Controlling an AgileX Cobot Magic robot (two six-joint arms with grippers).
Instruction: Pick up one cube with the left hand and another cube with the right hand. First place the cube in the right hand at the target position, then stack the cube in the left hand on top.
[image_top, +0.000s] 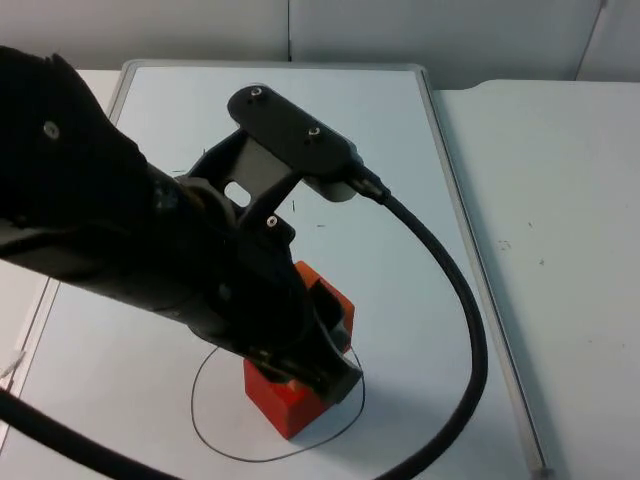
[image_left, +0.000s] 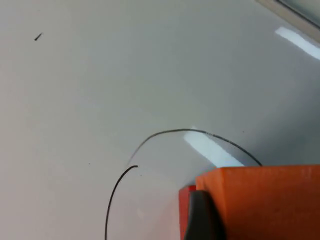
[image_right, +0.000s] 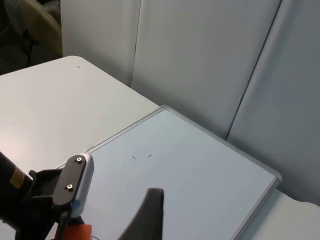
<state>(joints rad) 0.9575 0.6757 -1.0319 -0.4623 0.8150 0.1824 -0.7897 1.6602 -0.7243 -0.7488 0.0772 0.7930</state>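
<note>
The left gripper (image_top: 318, 352) sat low over the hand-drawn circle (image_top: 205, 420) on the whiteboard (image_top: 400, 200), its fingers closed on the sides of the upper orange cube (image_left: 265, 200), which appeared to rest on, or just above, a lower red-orange cube (image_top: 285, 405) standing inside the circle. From the left wrist view, 1 black fingertip (image_left: 200, 220) pressed flat against a side face of the upper cube, with a sliver of the lower cube showing just beyond it. Both cubes looked like light, rigid blocks with smooth, flat faces, probably a little slippery, so a firm pinch on 2 opposite side faces near mid-height seemed the sound hold; a cube has no long axis, but in the top view the stack stood upright and was turned so that 1 vertical edge faced the camera, its sides running diagonal to the whiteboard's frame. The 2 cubes seemed roughly aligned, though the arm hid much of the upper one, so I could not judge any overhang. An off-centre release might tip or slide the top block. The right gripper (image_right: 145, 220) waited high and well apart from the stack, looking across the whiteboard toward the grey partition wall (image_right: 200, 60); whether it was open I could not tell.
</note>
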